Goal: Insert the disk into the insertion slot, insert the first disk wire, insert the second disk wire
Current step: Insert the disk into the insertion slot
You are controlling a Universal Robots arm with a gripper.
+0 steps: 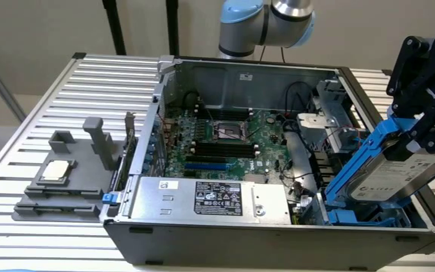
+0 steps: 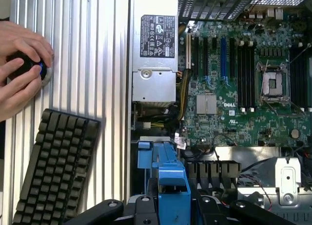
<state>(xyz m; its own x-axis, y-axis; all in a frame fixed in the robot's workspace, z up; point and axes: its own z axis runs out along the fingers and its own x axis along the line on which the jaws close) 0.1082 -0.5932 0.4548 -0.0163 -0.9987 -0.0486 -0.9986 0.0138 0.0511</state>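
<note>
At the lower right of the exterior view, the disk [image 1: 391,175] is held clamped in the gripper [image 1: 418,144], tilted above the slot [image 1: 357,218] and not yet seated, so all three steps are judged undone.

We see a case [image 1: 278,243] on the table [image 1: 104,79]. Inside, by the exterior view: motherboard [image 1: 233,141] centre, power supply [image 1: 210,198] at 6 o'clock, slot [image 1: 361,218] at 5. Disk [image 1: 399,175] tilted at 4, lower end by slot, gripper [image 1: 418,141] clamped on its upper end. Block [image 1: 63,181] on table at 9, outside case.
</note>
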